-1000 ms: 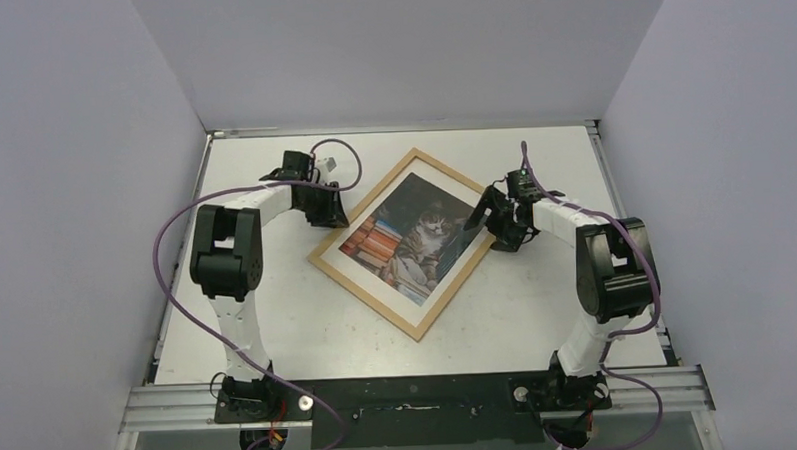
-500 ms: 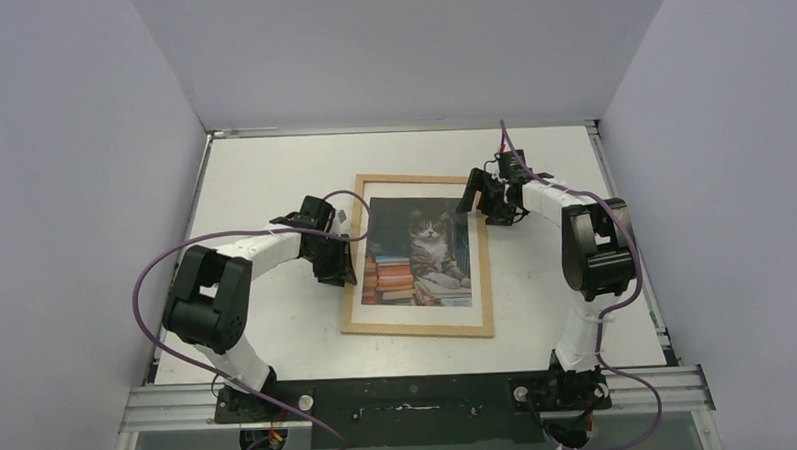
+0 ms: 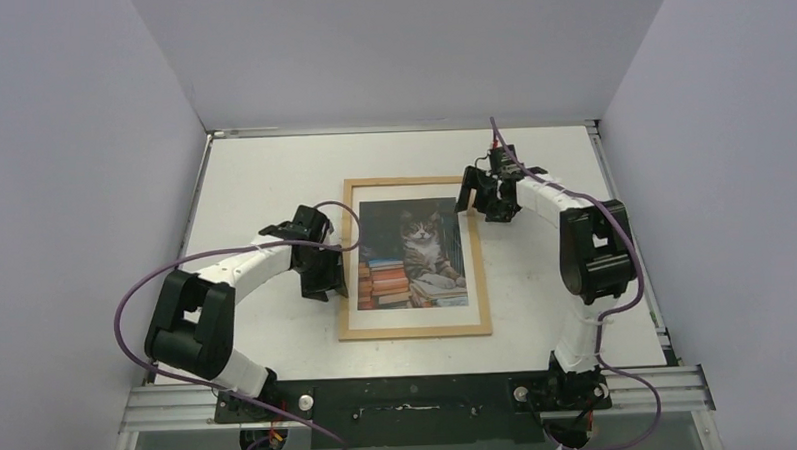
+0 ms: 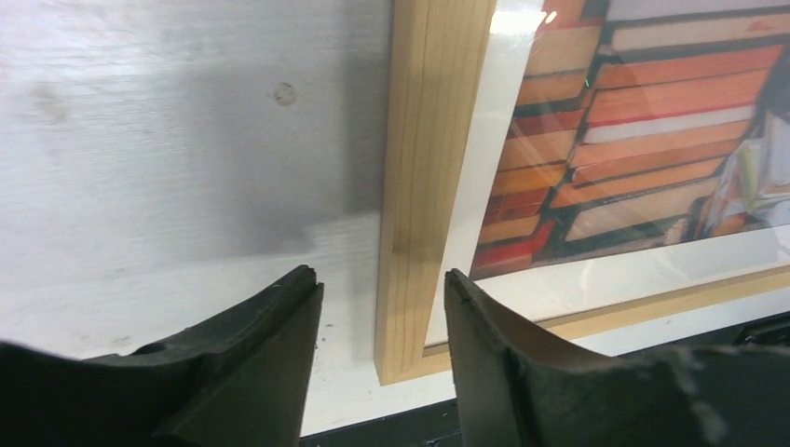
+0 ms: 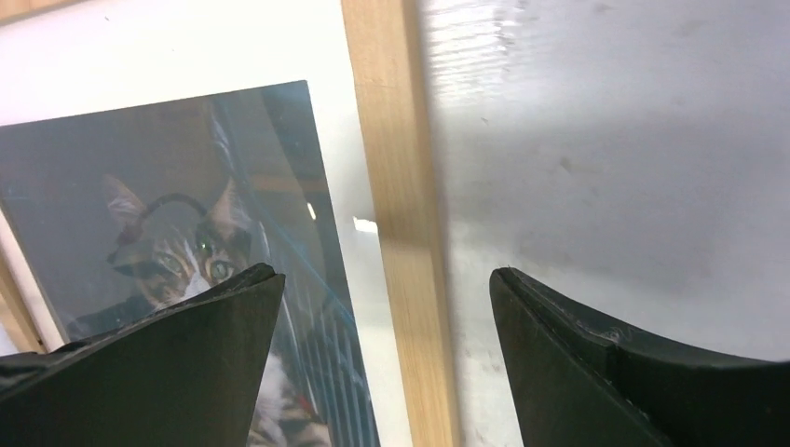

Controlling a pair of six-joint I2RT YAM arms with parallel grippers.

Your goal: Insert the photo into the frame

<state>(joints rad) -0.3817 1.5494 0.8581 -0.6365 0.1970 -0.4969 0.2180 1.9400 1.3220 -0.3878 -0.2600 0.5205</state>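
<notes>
Two open pincers of mine bracket the frame (image 3: 415, 331): left gripper (image 3: 321, 278) astride its left rail, right gripper (image 3: 482, 200) astride the far right rail, neither gripping it. The photo (image 3: 412, 253) lies flat inside, between them, long axis near to far. Only the wrist views show the gaps beside each rail.

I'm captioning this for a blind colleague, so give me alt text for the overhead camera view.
A light-wood frame holding a photo of a tabby cat on stacked books lies flat on a white table. The left end effector sits open beside the frame's left rail, the right end effector open at its far right corner.
</notes>
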